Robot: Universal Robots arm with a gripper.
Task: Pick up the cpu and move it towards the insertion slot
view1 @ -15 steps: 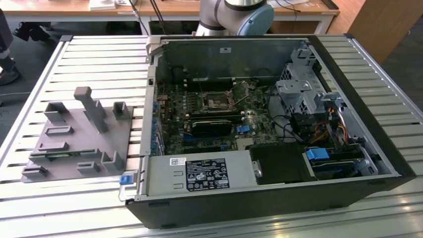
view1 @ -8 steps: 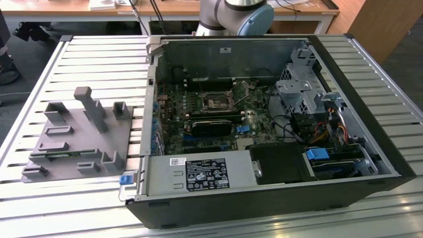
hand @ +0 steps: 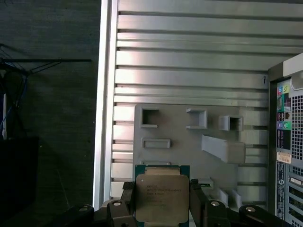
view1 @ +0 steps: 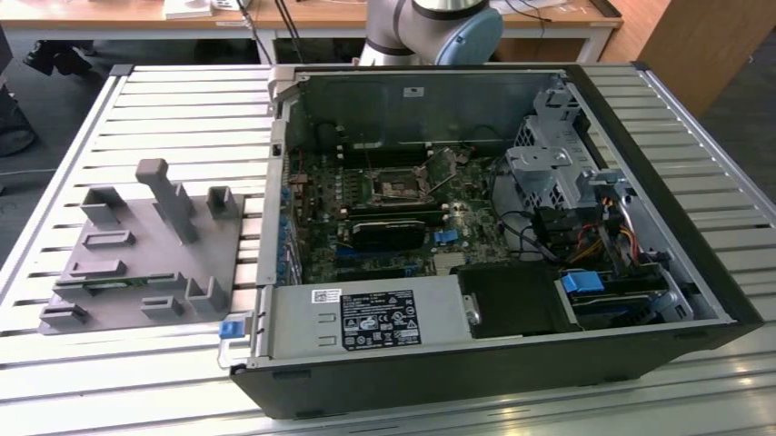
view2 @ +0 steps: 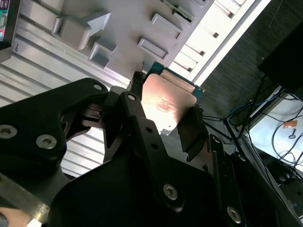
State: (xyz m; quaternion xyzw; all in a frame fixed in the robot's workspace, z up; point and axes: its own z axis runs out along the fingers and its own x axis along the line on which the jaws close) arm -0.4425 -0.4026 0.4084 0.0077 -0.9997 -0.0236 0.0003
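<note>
First wrist view: we have the cpu (hand: pixel 161 198) clamped in the gripper (hand: pixel 161 191). The black fingers (hand: pixel 196 201) pinch two opposite edges, the silvery lid faces the camera, and a green substrate rim shows along one edge. It hangs in the air over the grey fixture tray (hand: pixel 180 156) on the slatted table (hand: pixel 189 61), near the table's edge and apart from the pc case (hand: pixel 289 142). We judge it light, stiff and flat, with a slick lid and a fragile contact side. That makes the edges the right place to hold it; keep off the underside. The second wrist view looks along the gripper linkage: the lid is tilted and catches reddish glare, and the fingers sit tight on the rim. The wrist views give us grip contact, while the exterior view gives us target layout. There the insertion slot (view1: pixel 398 186), a shiny frame with a dark centre, sits on the board inside the open case, with the arm (view1: pixel 437 27) behind it.
</note>
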